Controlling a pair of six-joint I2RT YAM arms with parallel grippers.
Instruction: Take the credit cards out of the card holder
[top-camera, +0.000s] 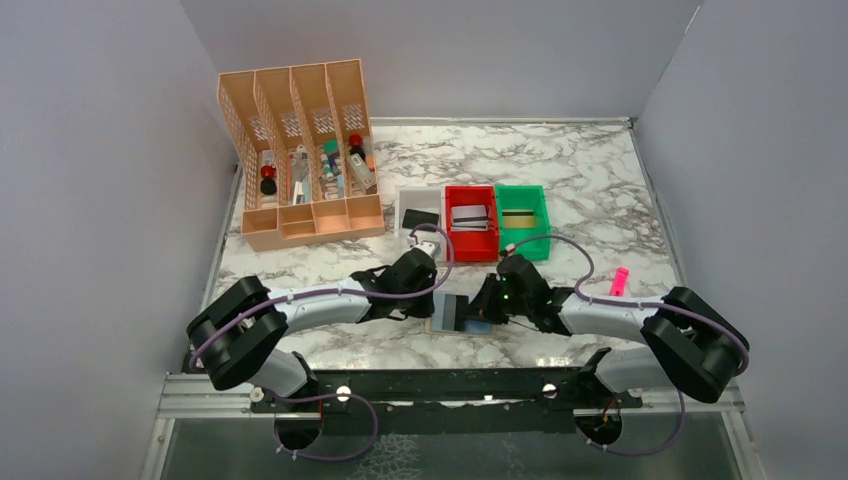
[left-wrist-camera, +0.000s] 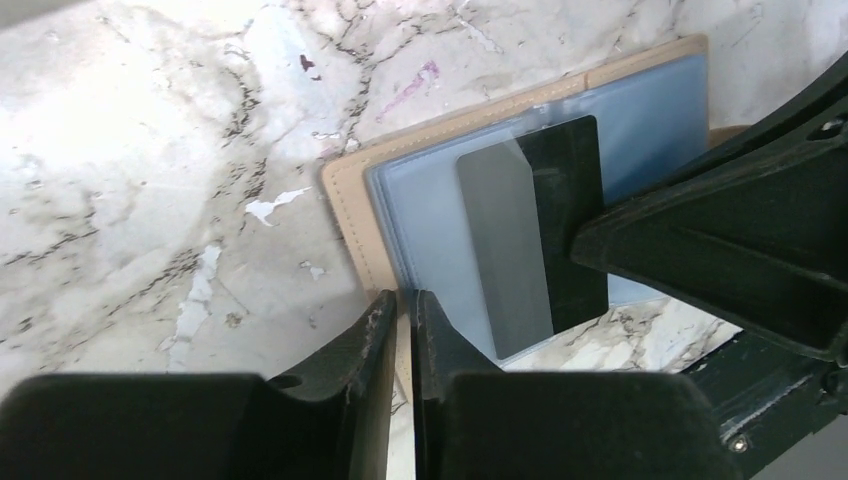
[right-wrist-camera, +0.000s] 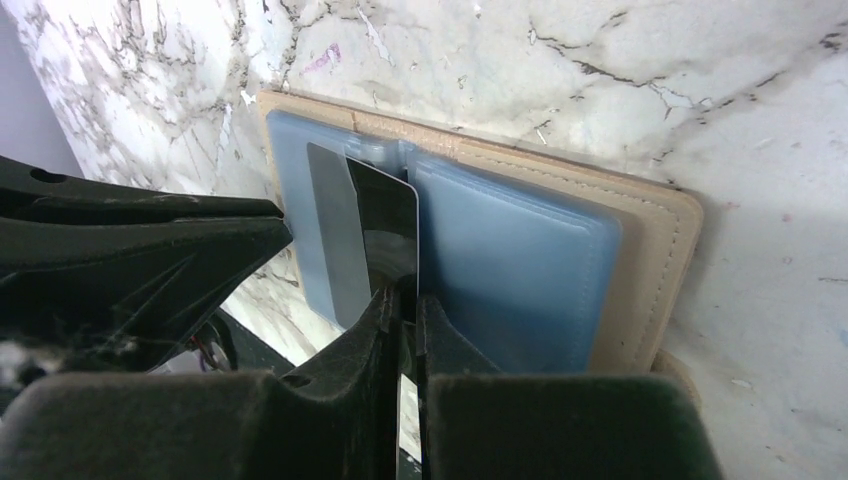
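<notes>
On the white-and-grey marbled bench (top-camera: 600, 170), near the front edge between the two arms: the card holder (top-camera: 452, 312), opened flat, with two smooth blue-grey plastic panels inside a stitched tan border. Just above its tan rim, the left tool (left-wrist-camera: 405, 300), the narrow black fingers (left-wrist-camera: 375, 330) nearly together with only the thin border showing between them. Pinched in the right tool (right-wrist-camera: 408, 295), squeezed tight: a black card (right-wrist-camera: 385, 225), thin, rectangular, round-cornered, glossy enough to glare grey across half its face. Lying across one blue-grey panel by the fold, one end about level with the holder's edge.

Farther back, a row of small rectangular bins:
- white bin (top-camera: 405, 197) with a dark card (top-camera: 420, 217)
- red bin (top-camera: 470, 192) with a silver-grey card (top-camera: 470, 215)
- green bin (top-camera: 522, 192) with a striped card (top-camera: 517, 215)

Back left, a tall orange slotted organizer (top-camera: 300, 150) with perforated walls. Off right, a pink marker (top-camera: 620, 280).
</notes>
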